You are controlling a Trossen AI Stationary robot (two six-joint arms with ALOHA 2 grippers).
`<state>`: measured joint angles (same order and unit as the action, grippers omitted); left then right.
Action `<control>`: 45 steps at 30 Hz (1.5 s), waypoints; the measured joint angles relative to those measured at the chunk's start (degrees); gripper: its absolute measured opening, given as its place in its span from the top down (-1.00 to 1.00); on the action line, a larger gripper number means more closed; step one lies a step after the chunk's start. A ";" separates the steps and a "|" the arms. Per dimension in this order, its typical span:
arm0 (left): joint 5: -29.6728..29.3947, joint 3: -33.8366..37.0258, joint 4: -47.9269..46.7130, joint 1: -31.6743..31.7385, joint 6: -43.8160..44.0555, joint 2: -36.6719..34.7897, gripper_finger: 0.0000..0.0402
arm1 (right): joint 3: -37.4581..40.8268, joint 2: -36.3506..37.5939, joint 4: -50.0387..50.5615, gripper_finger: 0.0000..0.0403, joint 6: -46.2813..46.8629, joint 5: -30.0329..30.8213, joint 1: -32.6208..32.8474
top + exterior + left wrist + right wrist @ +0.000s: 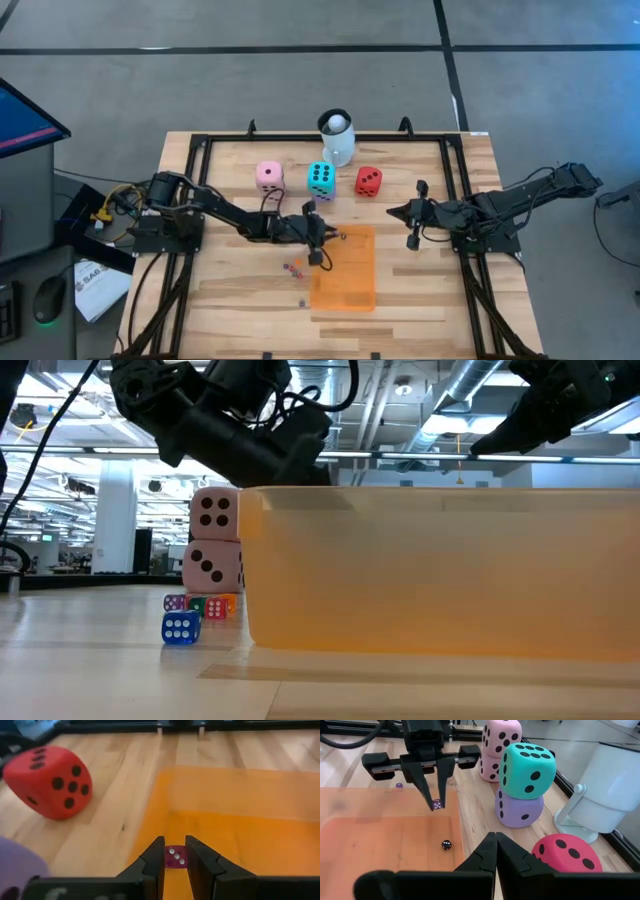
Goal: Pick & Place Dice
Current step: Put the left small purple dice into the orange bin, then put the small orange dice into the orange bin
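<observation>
Wooden table (230, 300), grey floor around; left gripper (175, 857) pinches a tiny purple die (175, 857), three pips up, over the orange tray (345, 290); right gripper (495, 851) clenched, empty.

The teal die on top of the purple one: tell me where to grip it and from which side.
Grip the teal die by two opposite upright faces, coming down from above. It sits atop the purple die, so a sideways push could topple the stack. The pink dice crowd one side.

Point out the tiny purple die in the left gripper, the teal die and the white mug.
tiny purple die (175, 857), left wrist view, pip face.
teal die (527, 771), right wrist view, front face.
white mug (610, 780), right wrist view, side wall.
</observation>
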<state>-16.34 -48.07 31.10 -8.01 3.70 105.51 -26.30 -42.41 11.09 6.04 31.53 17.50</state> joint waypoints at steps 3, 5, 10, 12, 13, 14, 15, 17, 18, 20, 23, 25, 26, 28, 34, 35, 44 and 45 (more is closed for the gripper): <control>1.92 0.00 -1.00 0.00 1.76 0.00 0.74 | 0.00 0.00 0.00 1.00 0.00 0.00 0.00; 2.61 0.00 -1.66 0.00 2.79 -0.01 0.74 | 0.00 0.00 0.00 1.00 0.00 0.00 0.00; 2.78 0.00 -1.54 0.00 3.22 0.00 0.73 | 0.00 0.00 0.00 1.00 0.00 0.00 0.02; 2.78 0.00 -0.45 0.02 3.22 -0.01 0.69 | 0.00 0.00 0.00 1.00 0.00 0.00 0.02; 2.78 0.00 0.18 0.02 3.24 0.00 0.67 | 0.00 0.00 0.01 1.00 0.00 0.00 0.02; 2.78 0.00 0.63 0.03 3.23 -0.01 0.64 | 0.00 0.00 0.01 1.00 0.00 0.00 0.04; 2.77 0.00 0.72 0.04 3.23 -0.02 0.62 | 0.00 0.00 0.02 1.00 0.00 0.00 0.04; 2.78 0.00 0.64 0.04 3.22 -0.02 0.59 | 0.00 0.00 0.02 1.00 0.00 0.00 0.04; 2.78 0.00 0.71 0.04 3.22 -0.02 0.58 | 0.00 0.00 0.01 1.00 0.00 0.00 0.04; 2.76 0.00 0.67 0.04 3.22 -0.02 0.57 | 0.00 0.01 0.02 1.00 0.00 0.00 0.04; 2.76 0.00 0.70 0.04 3.22 -0.02 0.57 | 0.00 0.00 0.02 1.00 0.00 0.00 0.04; 2.76 0.00 0.70 0.04 3.22 -0.02 0.57 | 0.00 0.00 0.02 1.00 0.00 0.00 0.04; 2.76 0.00 0.80 0.04 3.19 -0.02 0.57 | 0.00 0.00 0.03 1.00 0.00 0.00 0.04; 2.76 0.00 1.29 0.04 2.79 -0.02 0.57 | 0.00 0.00 0.02 1.00 0.00 0.00 0.04; 2.74 0.00 5.30 0.04 2.68 -0.02 0.57 | 0.00 0.00 0.02 1.00 0.00 0.00 0.04; 2.74 0.00 5.67 0.07 2.66 -0.02 0.57 | 0.00 0.00 0.02 1.00 0.00 0.00 0.04; 2.71 0.03 4.15 1.42 2.59 -2.11 0.57 | 0.00 0.01 0.22 1.00 0.00 0.00 0.04; 2.70 0.14 3.22 1.42 2.59 -2.89 0.57 | 0.00 0.02 0.24 1.00 0.00 0.00 0.04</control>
<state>-13.64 -47.94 34.31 -6.59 6.28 102.62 -26.30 -42.39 11.33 6.04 31.53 17.54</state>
